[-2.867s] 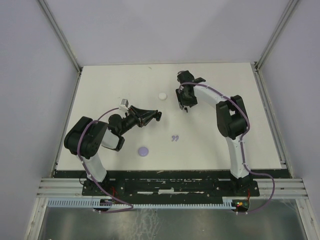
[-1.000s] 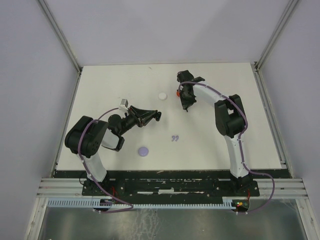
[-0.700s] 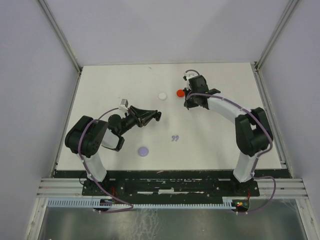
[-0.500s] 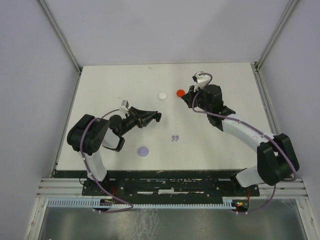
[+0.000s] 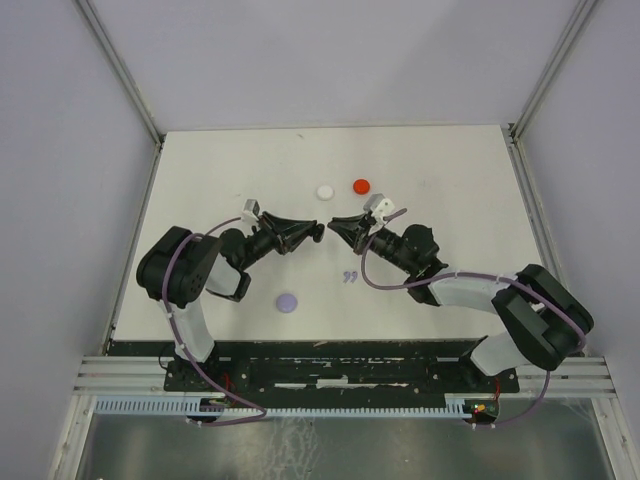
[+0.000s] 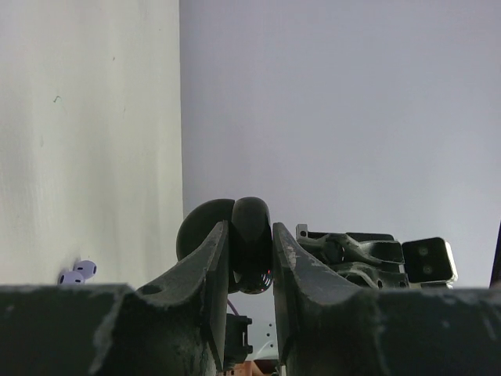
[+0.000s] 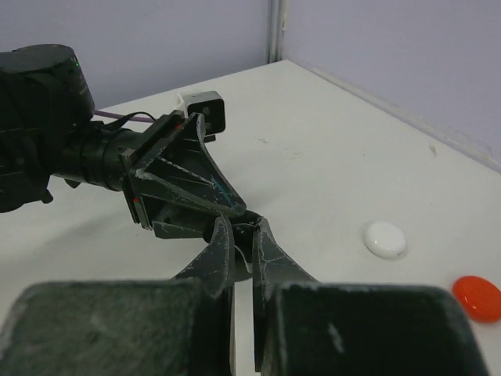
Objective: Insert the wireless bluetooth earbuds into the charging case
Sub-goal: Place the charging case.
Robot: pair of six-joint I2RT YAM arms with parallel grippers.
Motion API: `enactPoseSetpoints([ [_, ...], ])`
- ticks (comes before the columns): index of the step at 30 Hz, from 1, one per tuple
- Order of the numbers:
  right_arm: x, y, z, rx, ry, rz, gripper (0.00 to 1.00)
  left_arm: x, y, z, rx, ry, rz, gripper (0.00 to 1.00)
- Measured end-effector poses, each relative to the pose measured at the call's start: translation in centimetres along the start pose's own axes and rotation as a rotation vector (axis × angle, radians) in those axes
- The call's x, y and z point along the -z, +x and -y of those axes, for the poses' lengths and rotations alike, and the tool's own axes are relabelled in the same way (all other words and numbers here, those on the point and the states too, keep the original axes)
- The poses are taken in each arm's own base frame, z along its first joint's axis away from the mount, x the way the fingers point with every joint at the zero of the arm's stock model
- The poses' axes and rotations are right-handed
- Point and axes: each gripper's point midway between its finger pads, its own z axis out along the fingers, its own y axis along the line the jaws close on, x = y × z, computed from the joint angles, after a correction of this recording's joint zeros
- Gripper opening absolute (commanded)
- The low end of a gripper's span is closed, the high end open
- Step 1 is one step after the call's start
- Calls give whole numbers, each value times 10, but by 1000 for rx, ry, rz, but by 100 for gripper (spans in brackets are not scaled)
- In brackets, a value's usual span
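Little of the task looks done. The left gripper (image 5: 312, 232) is clamped on a black rounded object, most likely the black charging case (image 6: 250, 239), held edge-on between its fingers above the middle of the table (image 5: 450, 170). The right gripper (image 5: 334, 224) points its tips straight at it, almost touching. The right jaws are fully shut, and I cannot tell whether anything small is pinched at their tips, since the wrist view shows only dark on dark there. Whether the case is open, or already holds a bud, is also hidden. The pair of lavender earbuds (image 5: 350, 277) lies loose on the table, just nearer the arm bases than the two grippers and outside any case. A white disc (image 5: 325, 191) and a red disc (image 5: 361, 186) sit side by side farther back, and a lavender disc (image 5: 288, 301) lies near the left arm; no gripper touches any of the three. By my reading the step in hand is the meeting of the two grippers at the black case, while seating buds in it and dealing with the lavender pair are left to do
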Motion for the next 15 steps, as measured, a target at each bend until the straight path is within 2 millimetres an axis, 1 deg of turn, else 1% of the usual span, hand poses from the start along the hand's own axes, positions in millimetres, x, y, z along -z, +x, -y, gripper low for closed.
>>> enactPoseSetpoints([
  [6,-6,-6,-16,35,-39,41,1,-4,6,6,-12,18,-36,3],
  [10,-7,-1,-22,50,-45,21,1,-7,11,9,-17,25,-61,3],
  [15,-8,5,-23,62,-41,-5,1,-9,14,9,-16,21,-76,3],
])
